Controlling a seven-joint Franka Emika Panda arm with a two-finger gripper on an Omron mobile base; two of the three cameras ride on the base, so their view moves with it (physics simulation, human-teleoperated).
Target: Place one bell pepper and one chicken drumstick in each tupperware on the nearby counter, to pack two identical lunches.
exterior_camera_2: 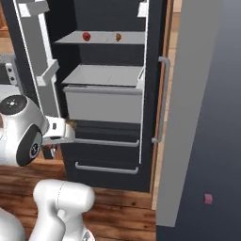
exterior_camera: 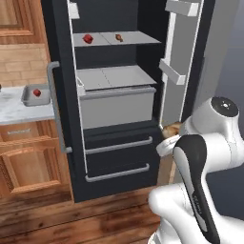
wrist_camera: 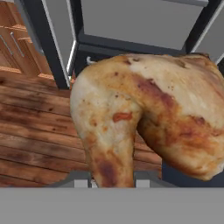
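my hand [wrist_camera: 113, 181] is pinched tight on a chicken drumstick [wrist_camera: 148, 118]: thin bone end down between my fingertips, plump end swelling away from me. i'm low in front of the open fridge [exterior_camera: 114, 119], by its right door. the grey tupperware [exterior_camera: 35, 95], already holding one bell pepper [exterior_camera: 36, 92], sits on the table [exterior_camera: 19, 112] well off to my left, so i judge the carry must swing left and upward. another pepper [exterior_camera: 87, 39] and drumstick [exterior_camera: 118, 37] wait on the fridge's upper shelf [exterior_camera: 128, 40].
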